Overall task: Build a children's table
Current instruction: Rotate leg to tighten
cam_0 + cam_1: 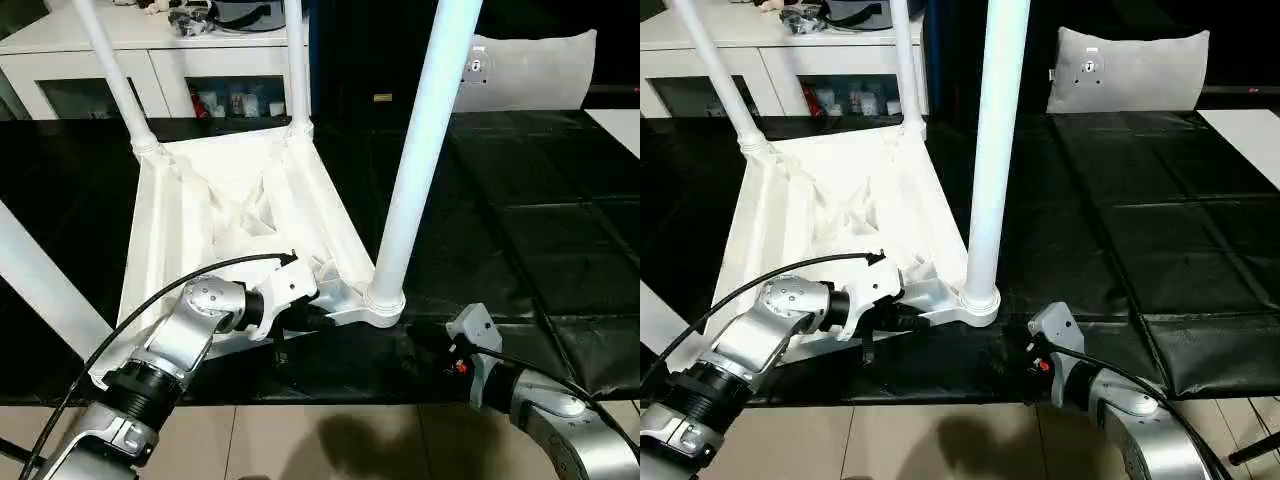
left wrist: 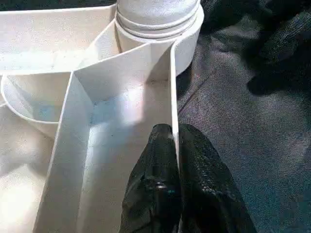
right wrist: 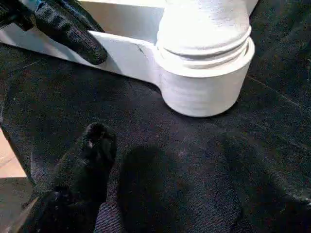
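The children's table lies upside down on the black mat, ribbed underside up, with its white legs standing upward. The near-right leg sits in its corner socket. My left gripper is shut on the thin rim wall of the table's near edge, one finger on each side, just left of that socket. My right gripper rests low on the mat, a little in front and to the right of the same socket. It is open with nothing between its fingers.
A white low cabinet with glass doors stands behind the table at the back left. A grey cushion lies at the back right. The black mat stretches to the right, and its near edge meets tiled floor.
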